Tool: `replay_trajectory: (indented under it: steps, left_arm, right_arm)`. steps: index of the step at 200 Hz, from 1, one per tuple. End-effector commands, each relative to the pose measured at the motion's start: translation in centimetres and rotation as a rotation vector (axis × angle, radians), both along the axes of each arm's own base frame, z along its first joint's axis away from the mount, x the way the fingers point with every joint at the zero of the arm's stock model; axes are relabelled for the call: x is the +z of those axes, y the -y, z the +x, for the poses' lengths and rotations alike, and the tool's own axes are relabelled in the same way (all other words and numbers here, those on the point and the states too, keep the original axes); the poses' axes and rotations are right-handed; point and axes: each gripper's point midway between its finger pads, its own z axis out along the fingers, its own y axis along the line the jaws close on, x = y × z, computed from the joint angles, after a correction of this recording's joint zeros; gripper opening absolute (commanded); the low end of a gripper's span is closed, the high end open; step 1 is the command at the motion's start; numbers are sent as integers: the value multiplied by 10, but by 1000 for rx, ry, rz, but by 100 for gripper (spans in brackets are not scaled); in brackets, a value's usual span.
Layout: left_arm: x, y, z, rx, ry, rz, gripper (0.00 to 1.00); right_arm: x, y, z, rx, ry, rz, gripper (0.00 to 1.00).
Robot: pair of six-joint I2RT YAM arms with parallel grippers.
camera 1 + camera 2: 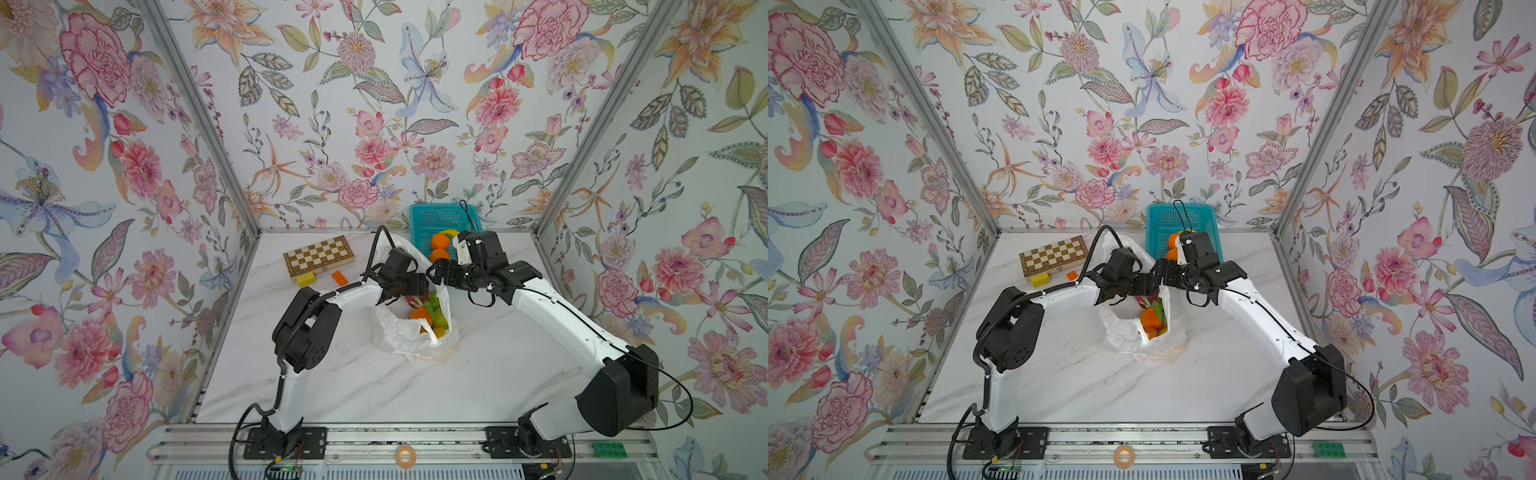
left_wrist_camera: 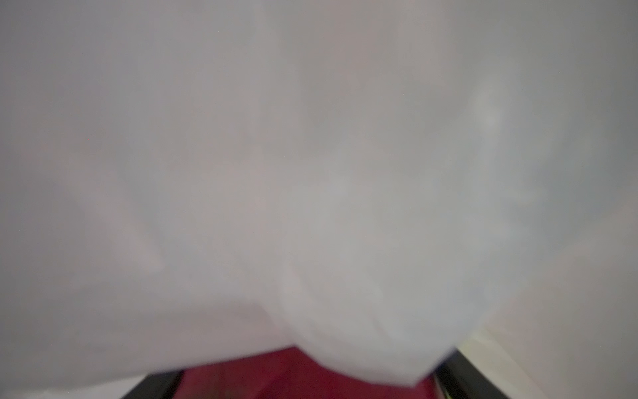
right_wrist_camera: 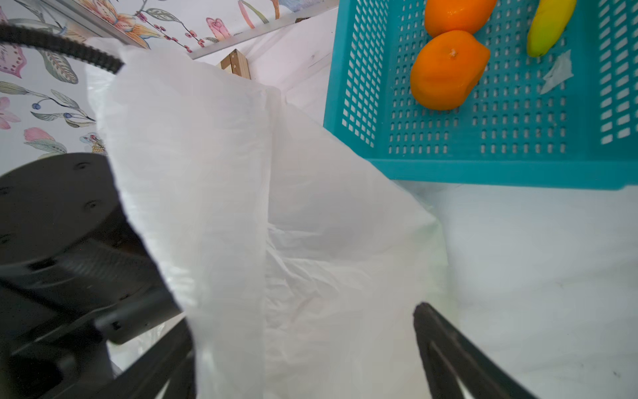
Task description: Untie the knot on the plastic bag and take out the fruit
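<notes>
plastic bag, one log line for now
plastic bag: open, fruit inside | left pincer: in bag at dragon fruit, grip unclear | right pincer: open at bag | teal basket: two oranges, banana

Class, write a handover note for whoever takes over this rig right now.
Left claw: in the bag, jaws around the dragon fruit; grip unclear.
Right claw: open, at the bag's raised flap.
Bag: on the table, mouth open, fruit inside.
Done: bag untied; two oranges in the basket.
To do: lift out the remaining fruit.
</notes>
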Motion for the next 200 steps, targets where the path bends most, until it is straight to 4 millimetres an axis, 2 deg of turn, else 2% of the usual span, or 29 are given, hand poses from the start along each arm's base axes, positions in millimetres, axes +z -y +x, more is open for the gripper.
replay_trajectory:
  steps: [1, 18, 37, 57, 118, 157, 179, 200]
  left_arm:
    - [33, 2, -1, -42, 75, -56, 52]
    - [41, 1, -6, -61, 95, -68, 52]
    - [47, 1, -11, -87, 117, -76, 52]
    - [55, 1, -16, -116, 151, -87, 51]
    - [75, 2, -38, -228, 237, -140, 51]
    - [98, -2, -50, -283, 374, -156, 51]
    - [106, -7, -55, -308, 437, -143, 52]
    - [108, -10, -58, -317, 461, -124, 52]
  right_arm:
    - [-3, -4, 3, 37, 8, -63, 87]
    - [-14, 7, 13, -23, -20, -132, 74]
    - [-16, 11, 25, -50, -26, -148, 60]
    - [-16, 11, 35, -65, -18, -159, 51]
    - [-28, 11, 58, -102, -57, -152, 54]
    - [-52, 8, 60, -98, -131, -146, 55]
    - [-57, 4, 60, -87, -153, -131, 55]
    - [-54, 1, 57, -70, -159, -111, 63]
